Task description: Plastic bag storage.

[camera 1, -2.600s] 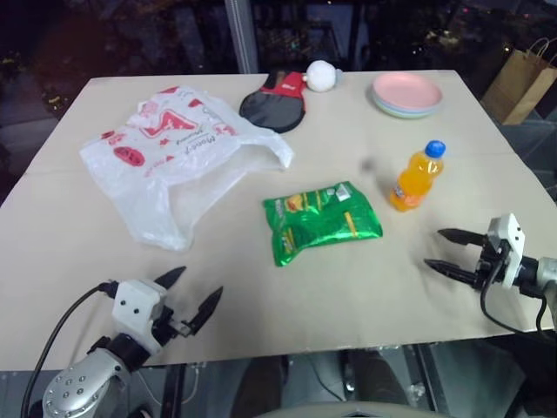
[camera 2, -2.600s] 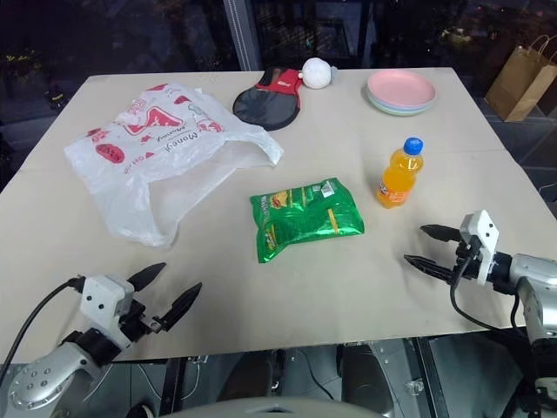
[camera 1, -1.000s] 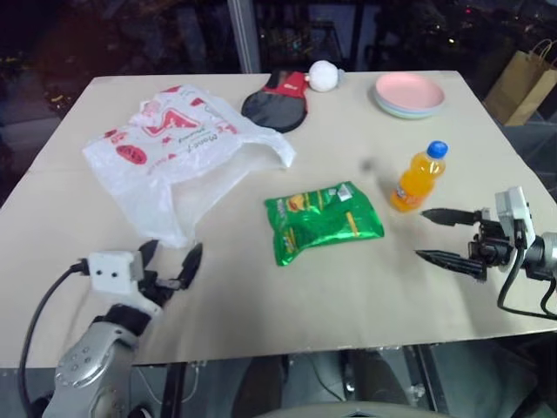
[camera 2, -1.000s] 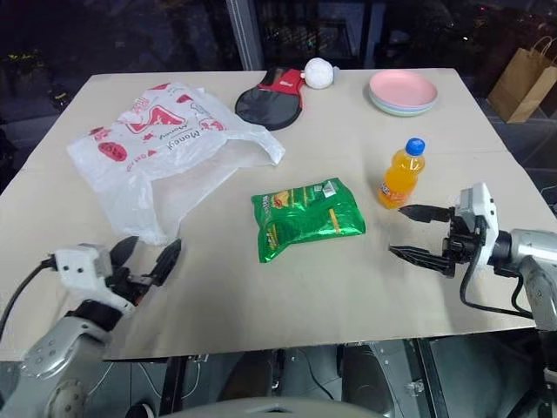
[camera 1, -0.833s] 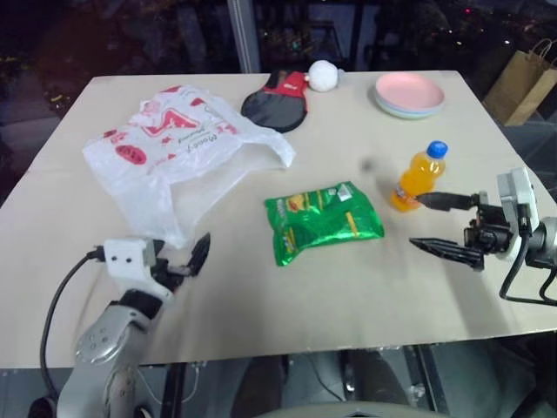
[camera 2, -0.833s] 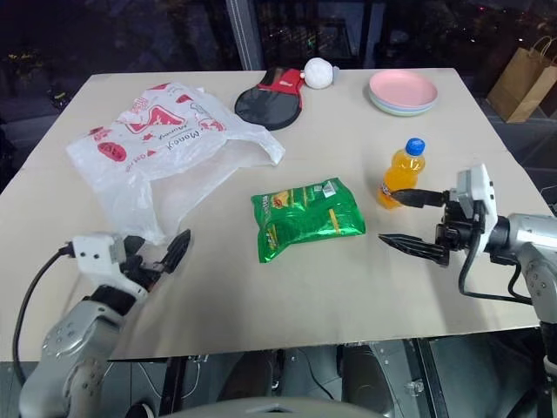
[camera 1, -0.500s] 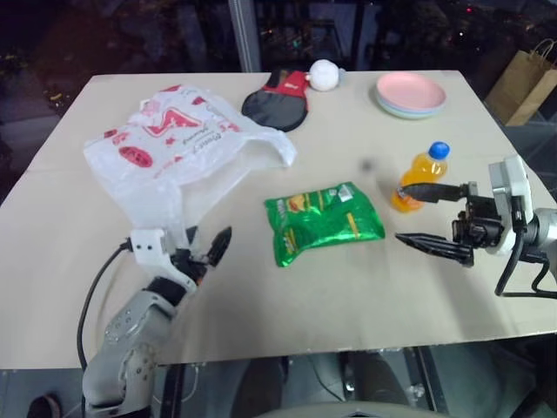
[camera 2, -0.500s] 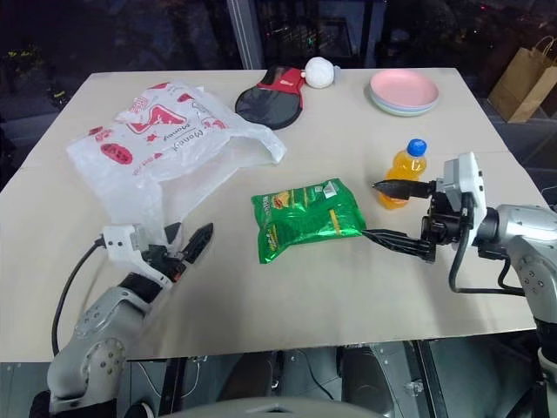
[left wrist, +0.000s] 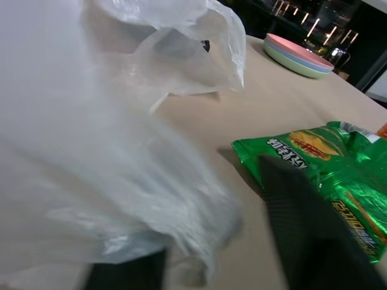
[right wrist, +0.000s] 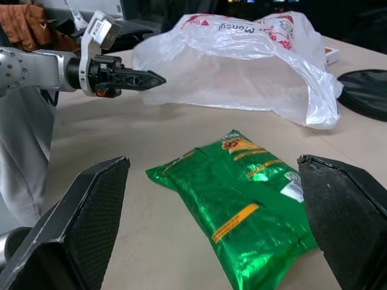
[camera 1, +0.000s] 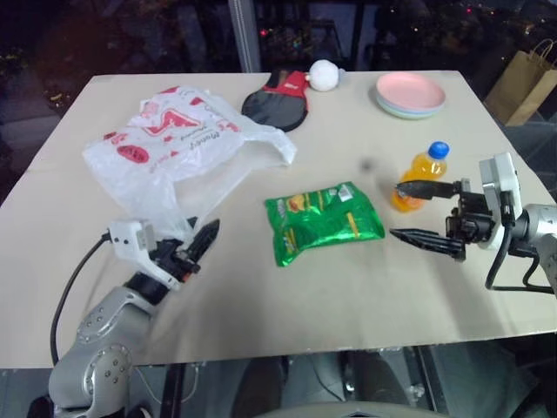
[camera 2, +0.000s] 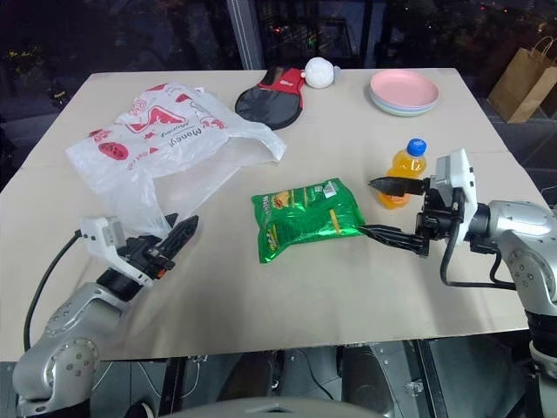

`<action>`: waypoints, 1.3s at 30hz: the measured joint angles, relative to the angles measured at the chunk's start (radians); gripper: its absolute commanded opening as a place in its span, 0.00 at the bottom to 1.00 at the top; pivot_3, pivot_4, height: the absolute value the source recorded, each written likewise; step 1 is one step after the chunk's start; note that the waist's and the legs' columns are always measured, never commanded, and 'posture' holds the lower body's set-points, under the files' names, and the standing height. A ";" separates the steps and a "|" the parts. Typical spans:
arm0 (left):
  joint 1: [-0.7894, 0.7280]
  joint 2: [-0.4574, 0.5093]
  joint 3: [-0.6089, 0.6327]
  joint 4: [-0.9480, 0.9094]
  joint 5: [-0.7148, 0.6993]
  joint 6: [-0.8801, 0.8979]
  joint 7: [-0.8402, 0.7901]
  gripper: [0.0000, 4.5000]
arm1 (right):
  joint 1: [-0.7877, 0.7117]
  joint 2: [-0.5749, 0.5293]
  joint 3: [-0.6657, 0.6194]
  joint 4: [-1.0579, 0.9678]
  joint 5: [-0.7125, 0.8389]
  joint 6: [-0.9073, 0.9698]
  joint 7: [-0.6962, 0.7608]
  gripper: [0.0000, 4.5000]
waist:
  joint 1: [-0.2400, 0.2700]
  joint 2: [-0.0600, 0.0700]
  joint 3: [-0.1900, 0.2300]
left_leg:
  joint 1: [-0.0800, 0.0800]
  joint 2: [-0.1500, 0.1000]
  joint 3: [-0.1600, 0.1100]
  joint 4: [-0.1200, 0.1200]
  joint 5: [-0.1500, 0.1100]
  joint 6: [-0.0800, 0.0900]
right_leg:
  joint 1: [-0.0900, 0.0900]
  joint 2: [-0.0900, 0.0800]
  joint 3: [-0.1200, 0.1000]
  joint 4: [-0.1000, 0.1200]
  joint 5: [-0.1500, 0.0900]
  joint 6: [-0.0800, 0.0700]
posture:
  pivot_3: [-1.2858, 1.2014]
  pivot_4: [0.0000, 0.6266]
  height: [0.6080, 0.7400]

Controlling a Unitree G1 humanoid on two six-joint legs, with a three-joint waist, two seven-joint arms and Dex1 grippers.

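Beige table (camera 1: 261,287), plastic bag (camera 1: 174,144) edge blurred

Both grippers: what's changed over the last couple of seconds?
The left gripper moved up to the near edge of the plastic bag and closed its fingers. The right gripper swung inward toward the snack packet, fingers open. Bag, packet, bottle and plates haven't moved.

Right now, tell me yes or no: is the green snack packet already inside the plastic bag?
No, the green snack packet lies flat on the bare table, apart from the plastic bag.
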 measured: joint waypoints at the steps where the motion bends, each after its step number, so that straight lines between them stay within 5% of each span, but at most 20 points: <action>1: 0.003 0.000 0.000 0.000 0.000 0.000 -0.004 0.05 | 0.000 0.001 0.003 0.001 -0.001 0.000 0.001 1.00 | 0.000 0.000 0.000 | 0.000 0.000 0.000 0.000 0.000 0.000 | 0.000 0.000 0.000 0.000 0.000 0.000 | 0.52 0.24 1.00; 10: 0.014 -0.010 -0.008 0.000 -0.009 -0.017 -0.015 0.02 | 0.015 0.001 0.009 0.003 -0.034 -0.002 -0.018 1.00 | 0.001 0.000 0.000 | 0.000 0.000 0.000 0.000 0.000 0.000 | 0.000 0.000 0.000 0.000 0.000 0.000 | 0.52 0.24 1.00; 15: 0.002 -0.002 0.062 -0.029 -0.165 0.014 0.006 0.02 | 0.047 0.017 0.051 0.073 -0.133 0.021 -0.130 1.00 | 0.001 0.000 0.000 | 0.000 0.000 0.000 0.000 0.000 0.000 | 0.000 0.000 0.000 0.000 0.000 0.000 | 0.52 0.24 1.00; 21: 0.054 0.095 0.167 -0.103 -0.461 0.092 0.001 0.02 | 0.018 0.116 0.035 0.081 0.074 0.465 -0.347 1.00 | -0.005 0.000 0.000 | 0.000 0.001 0.000 -0.001 0.000 0.000 | 0.000 0.000 0.001 0.000 0.000 0.000 | 0.52 0.24 1.00; 33: 0.094 0.150 0.187 -0.101 -0.533 0.109 -0.018 0.02 | -0.200 0.404 -0.019 0.269 0.219 0.811 -0.642 1.00 | -0.006 0.000 0.000 | -0.001 0.000 0.000 -0.001 0.000 0.000 | -0.001 0.000 0.000 -0.001 0.000 -0.001 | 0.52 0.24 1.00; 35: 0.087 0.150 0.186 -0.100 -0.533 0.108 -0.015 0.00 | -0.220 0.455 -0.030 0.300 0.221 0.819 -0.674 0.88 | -0.009 0.000 0.000 | -0.001 0.000 0.000 -0.002 0.000 0.000 | -0.001 0.001 0.000 -0.001 0.000 -0.001 | 0.52 0.24 1.00; 39: 0.065 0.155 0.182 -0.100 -0.534 0.108 -0.013 0.00 | -0.238 0.527 -0.047 0.317 0.223 0.828 -0.736 0.48 | -0.012 0.000 0.000 | -0.002 0.000 0.000 -0.003 0.000 0.000 | -0.002 0.001 0.000 -0.001 0.000 -0.001 | 0.52 0.24 1.00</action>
